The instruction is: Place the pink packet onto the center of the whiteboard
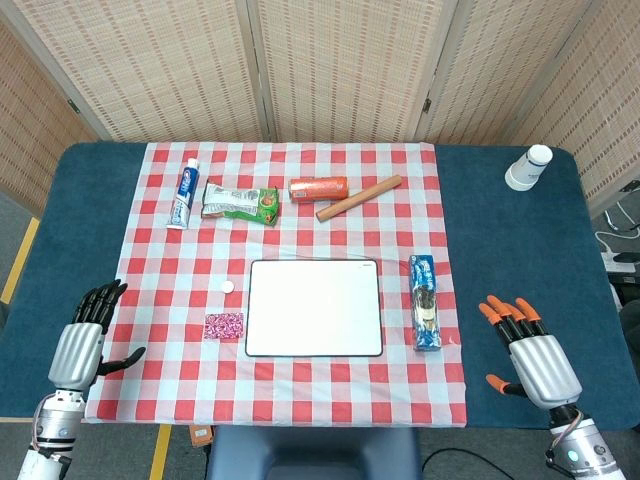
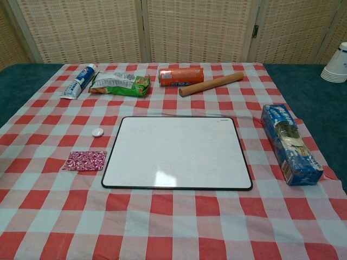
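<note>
While woven screens back the blue table and its checked cloth, the pink packet lies just left of the bare whiteboard, and the left hand and right hand rest released, fingers spread, holding nothing.

Cut off at the right edge of the chest view, far right of the whiteboard: cups. Too small to read in either view: print on packet, toothpaste and blue box.
</note>
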Controlling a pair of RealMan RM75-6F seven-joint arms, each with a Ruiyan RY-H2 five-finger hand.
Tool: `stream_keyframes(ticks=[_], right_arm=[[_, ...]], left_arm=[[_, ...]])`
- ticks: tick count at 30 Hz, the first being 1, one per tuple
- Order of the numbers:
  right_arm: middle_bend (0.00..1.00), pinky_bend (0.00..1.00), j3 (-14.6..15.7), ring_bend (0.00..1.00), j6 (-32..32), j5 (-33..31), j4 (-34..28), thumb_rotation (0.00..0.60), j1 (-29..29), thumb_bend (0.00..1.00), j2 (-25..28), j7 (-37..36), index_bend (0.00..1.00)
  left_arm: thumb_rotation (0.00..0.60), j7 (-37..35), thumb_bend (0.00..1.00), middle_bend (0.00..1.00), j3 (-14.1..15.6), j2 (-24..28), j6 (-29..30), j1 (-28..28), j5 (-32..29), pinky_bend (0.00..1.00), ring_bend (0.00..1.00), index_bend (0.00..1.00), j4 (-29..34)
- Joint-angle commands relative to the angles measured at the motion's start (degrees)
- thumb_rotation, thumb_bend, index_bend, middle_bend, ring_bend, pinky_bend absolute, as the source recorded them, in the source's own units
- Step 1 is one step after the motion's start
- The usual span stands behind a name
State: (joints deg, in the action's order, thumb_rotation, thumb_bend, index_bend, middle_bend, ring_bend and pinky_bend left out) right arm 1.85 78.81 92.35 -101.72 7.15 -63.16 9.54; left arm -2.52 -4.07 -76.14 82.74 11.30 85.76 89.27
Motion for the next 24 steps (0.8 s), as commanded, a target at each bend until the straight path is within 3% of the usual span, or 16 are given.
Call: stream_keyframes(ticks=[1,24], right_arm=[[0.0,0.0,-0.01,0.0,-0.03,-0.07,-0.02,0.6,0.01,0.05,0.0,0.02,0.0],[0.0,0.0,-0.51,0.0,-0.71,-0.29,-0.42,0.6,0.78,0.05,-0.09,0.38,0.0]], left_arm=[[0.6,-0.01,0.19,0.0,0.01,-0.02,-0.03,0.01,0.0,0.03,0.0,0.0,-0.02],[0.6,1.16,0.19,0.0,-0.7,0.84,0.94,0.94,1.97,0.05,0.0,0.0,1.24]])
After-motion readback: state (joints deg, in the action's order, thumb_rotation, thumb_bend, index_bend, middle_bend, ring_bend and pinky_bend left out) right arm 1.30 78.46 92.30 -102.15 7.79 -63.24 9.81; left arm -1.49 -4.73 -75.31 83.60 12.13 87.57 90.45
